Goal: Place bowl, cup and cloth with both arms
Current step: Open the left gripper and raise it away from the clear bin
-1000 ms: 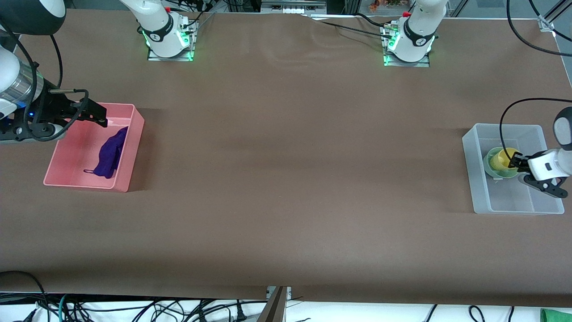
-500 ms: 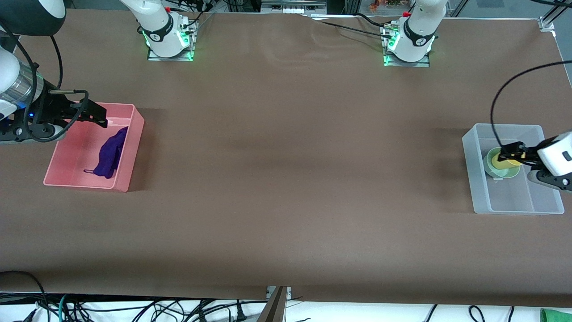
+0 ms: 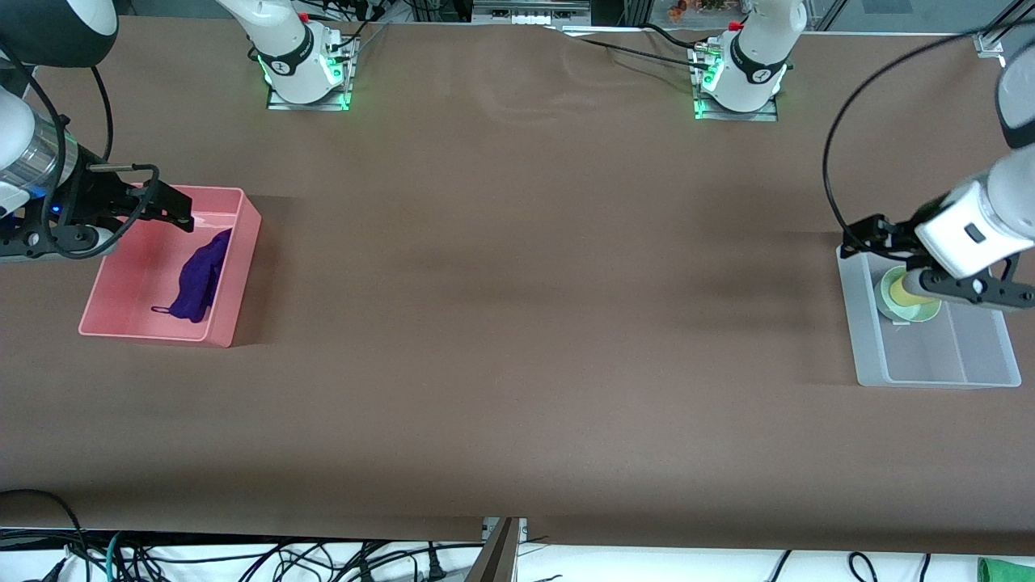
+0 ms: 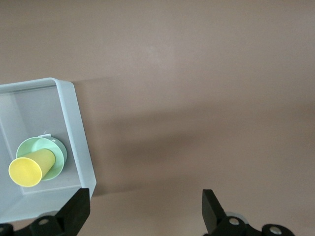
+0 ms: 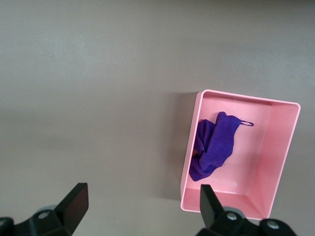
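The yellow cup lies tilted in the teal-green bowl, inside the clear bin at the left arm's end of the table. They also show in the left wrist view: cup, bowl, bin. My left gripper is open and empty, up over the bin's edge toward the table's middle; it shows in its own view. The purple cloth lies in the pink bin. My right gripper is open and empty above that bin, and waits. The right wrist view shows cloth, bin and gripper.
The brown table stretches between the two bins. The arm bases stand along its edge farthest from the front camera. Cables hang below the edge nearest to that camera.
My left gripper has risen out of the clear bin and moved toward the table's middle, leaving the cup in the bowl. The right arm has not moved.
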